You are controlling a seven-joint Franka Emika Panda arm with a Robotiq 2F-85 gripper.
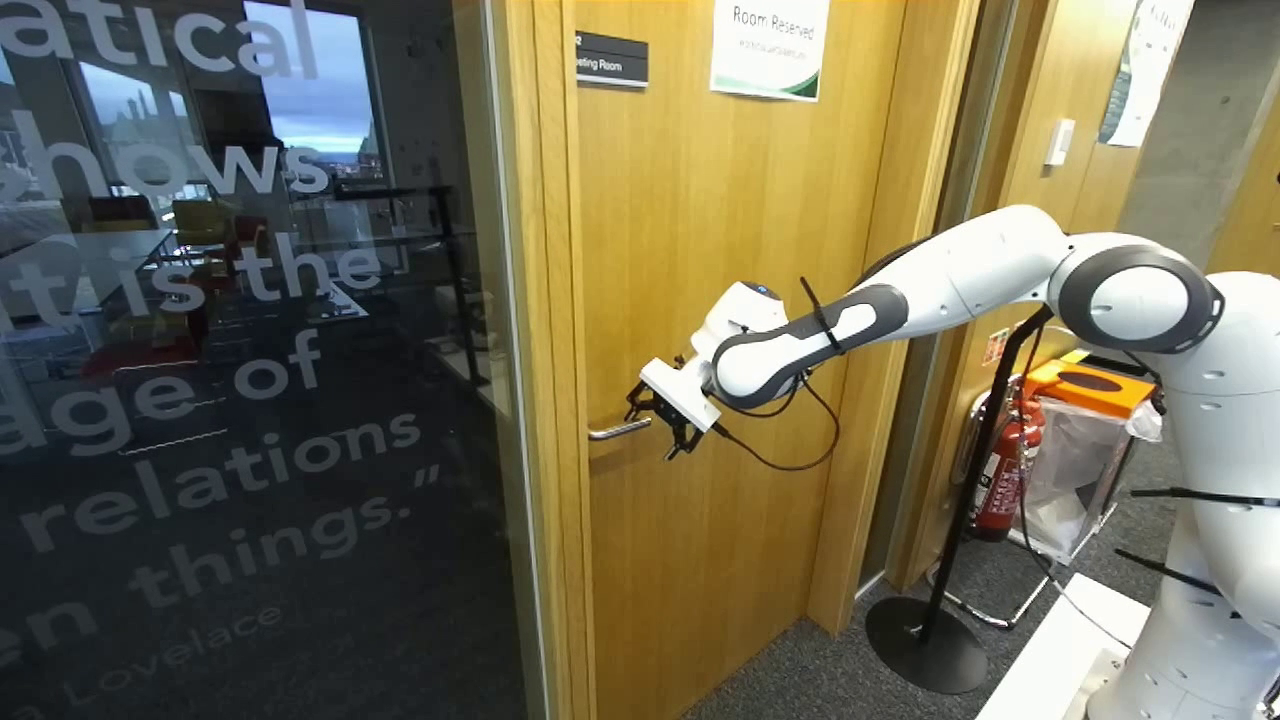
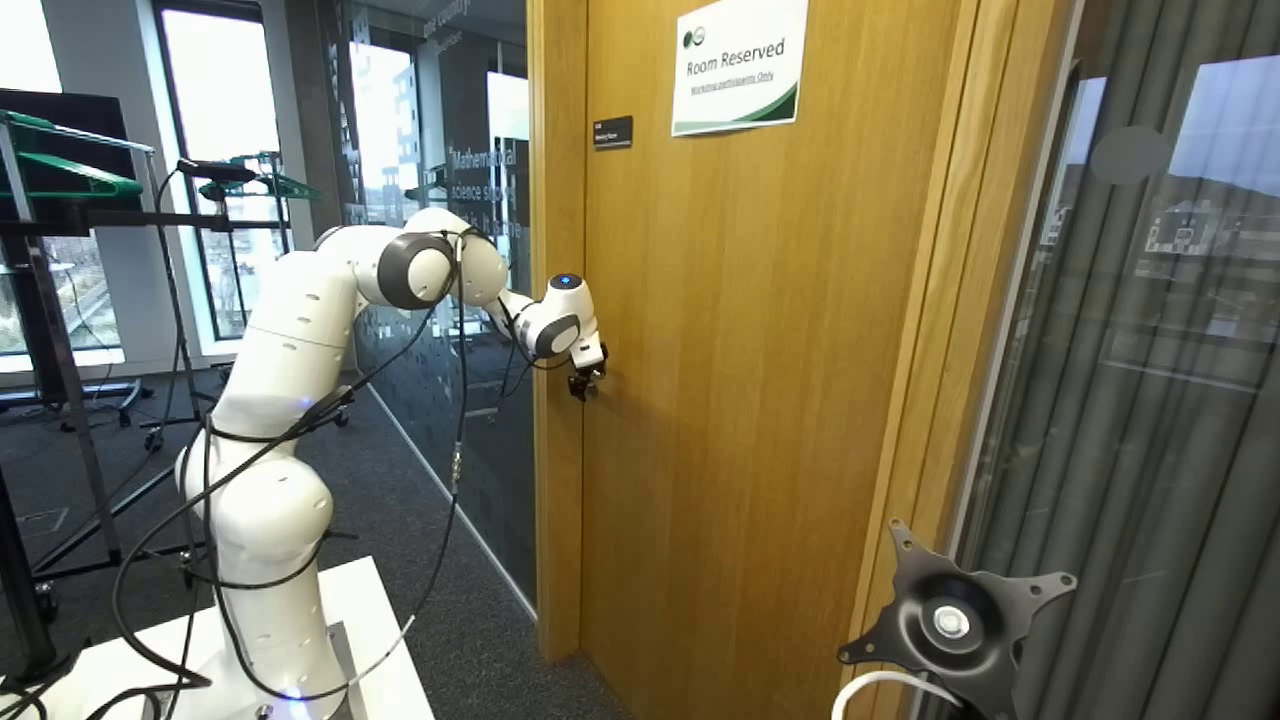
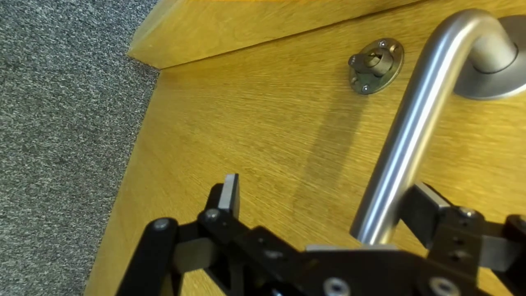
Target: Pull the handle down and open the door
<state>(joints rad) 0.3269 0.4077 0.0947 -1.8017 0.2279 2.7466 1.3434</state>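
Fingers [image 3: 424, 218] apart, the wrist view's four-o'clock one beside the handle [image 3: 412, 144], contact unclear, probably to press it down.

In an exterior view, a white-lettered glass panel [image 1: 250, 428] is visible. A red fire extinguisher [image 1: 1008, 475] stands just beside an orange-lidded waste bin [image 1: 1083, 442]. A black round-based stand [image 1: 945, 660] rests on grey carpet [image 1: 765, 675]. In an exterior view, a black mounting bracket [image 2: 985, 605] occupies the foreground; green coat hangers [image 2: 108, 183] hang from a metal rail [image 2: 100, 138].
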